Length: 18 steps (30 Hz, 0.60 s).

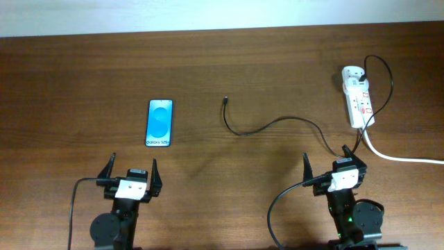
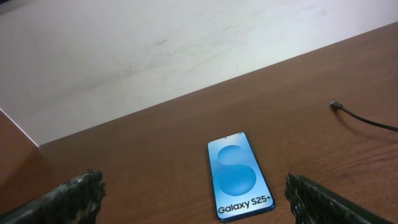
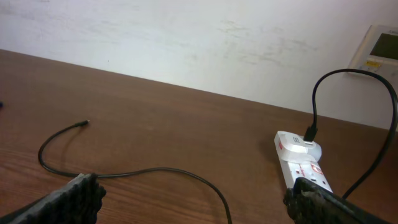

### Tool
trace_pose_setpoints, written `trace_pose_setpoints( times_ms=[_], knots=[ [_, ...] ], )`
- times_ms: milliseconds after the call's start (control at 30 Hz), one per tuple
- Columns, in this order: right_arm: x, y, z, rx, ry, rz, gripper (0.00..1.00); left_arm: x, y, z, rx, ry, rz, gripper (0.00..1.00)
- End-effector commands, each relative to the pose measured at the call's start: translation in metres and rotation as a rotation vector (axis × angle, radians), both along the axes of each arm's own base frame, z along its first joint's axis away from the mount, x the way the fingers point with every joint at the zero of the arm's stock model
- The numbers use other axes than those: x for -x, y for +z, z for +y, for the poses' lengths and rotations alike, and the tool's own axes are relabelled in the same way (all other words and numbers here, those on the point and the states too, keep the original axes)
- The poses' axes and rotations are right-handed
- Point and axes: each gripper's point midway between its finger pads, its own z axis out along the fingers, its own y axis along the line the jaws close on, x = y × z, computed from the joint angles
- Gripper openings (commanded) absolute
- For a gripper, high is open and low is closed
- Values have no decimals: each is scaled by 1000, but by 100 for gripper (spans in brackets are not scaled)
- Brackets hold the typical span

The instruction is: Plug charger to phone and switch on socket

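The phone [image 1: 159, 123] lies flat on the wooden table, blue screen up with "Galaxy S25" text; it also shows in the left wrist view [image 2: 239, 176]. My left gripper [image 1: 131, 170] is open and empty, just in front of the phone. The charger cable [image 1: 274, 123] curves across the table, its connector tip [image 1: 225, 100] lying loose right of the phone; the cable also shows in the right wrist view [image 3: 149, 172]. The white socket strip [image 1: 357, 97] sits at the far right with a black plug in it; it also shows in the right wrist view [image 3: 301, 158]. My right gripper [image 1: 335, 158] is open and empty, near the cable.
A thick white cord [image 1: 402, 158] runs from the strip off the right edge. A white wall [image 3: 186, 37] stands behind the table's far edge, with a wall panel [image 3: 379, 46] at the right. The phone's connector-side gap to the tip is bare wood.
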Motion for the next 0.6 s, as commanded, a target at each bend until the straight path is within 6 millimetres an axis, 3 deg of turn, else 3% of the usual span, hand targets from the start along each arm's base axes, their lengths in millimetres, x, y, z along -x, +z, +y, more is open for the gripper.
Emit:
trace_pose_setpoints(
  times_ms=[0, 467, 567],
  knots=[
    [0, -3, 1, -11, 5, 7, 98, 0, -1, 1, -12, 3, -3, 99],
    [0, -3, 1, -11, 5, 7, 98, 0, -2, 8, -14, 43, 1, 99],
    [0, -3, 1, -11, 5, 7, 98, 0, 1, -3, -10, -20, -15, 99]
  ],
)
